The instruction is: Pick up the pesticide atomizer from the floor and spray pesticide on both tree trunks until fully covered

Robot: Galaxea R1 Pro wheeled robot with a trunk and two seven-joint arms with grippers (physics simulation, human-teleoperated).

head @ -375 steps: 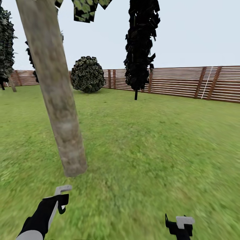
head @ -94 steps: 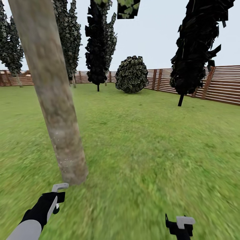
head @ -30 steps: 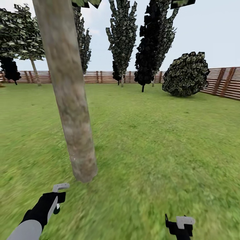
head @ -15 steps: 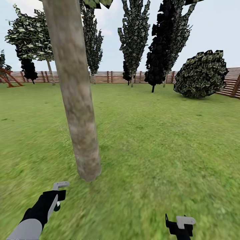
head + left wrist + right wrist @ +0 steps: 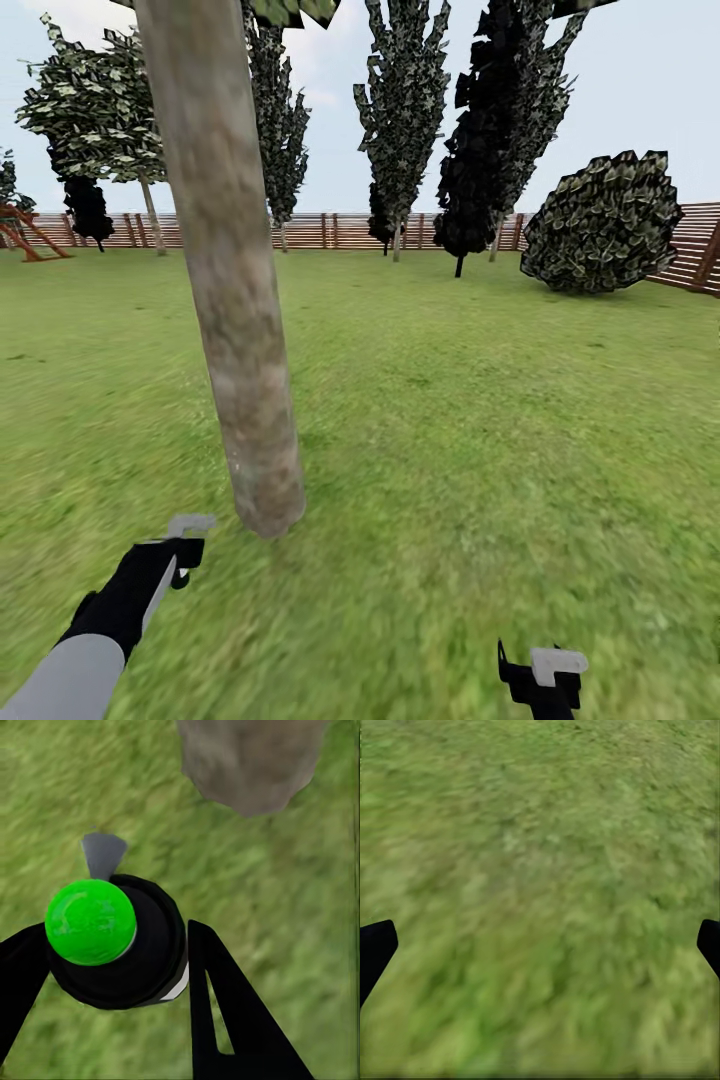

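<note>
Left gripper point(image 5: 112, 967): jaws clamped on pesticide atomizer point(image 5: 112, 941), lower left; tree trunk point(image 5: 230, 280) left of centre; right gripper point(image 5: 540, 945): jaws apart over grass point(image 5: 540, 855).

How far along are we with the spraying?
Pickup looks done: the left gripper is closed around the atomizer, whose grey nozzle sits near the tree trunk base. Only a few faint white specks are discernible on the trunk, so coverage can't be confirmed. The right gripper is open over grass.
</note>
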